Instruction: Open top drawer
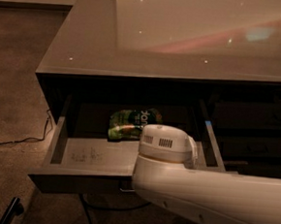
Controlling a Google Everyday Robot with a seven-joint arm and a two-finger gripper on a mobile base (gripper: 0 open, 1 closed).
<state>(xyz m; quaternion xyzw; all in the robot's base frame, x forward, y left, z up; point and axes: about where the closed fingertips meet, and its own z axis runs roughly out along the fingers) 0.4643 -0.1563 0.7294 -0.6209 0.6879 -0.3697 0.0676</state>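
Note:
The top drawer [76,182] of the dark grey cabinet stands pulled out towards me. Its lighter grey scuffed floor [88,153] shows. A green snack bag [130,124] lies inside, near the back middle. My white arm [167,147] reaches down over the drawer's front edge, right of centre. The gripper is hidden under the arm, at the drawer front where a small piece of the handle [124,190] shows.
The cabinet's glossy top [185,35] overhangs the drawer. Shorter closed drawers [256,118] fill the right column. A cable [11,142] runs over the floor at left and another [103,208] under the drawer. A dark object [11,211] lies at bottom left.

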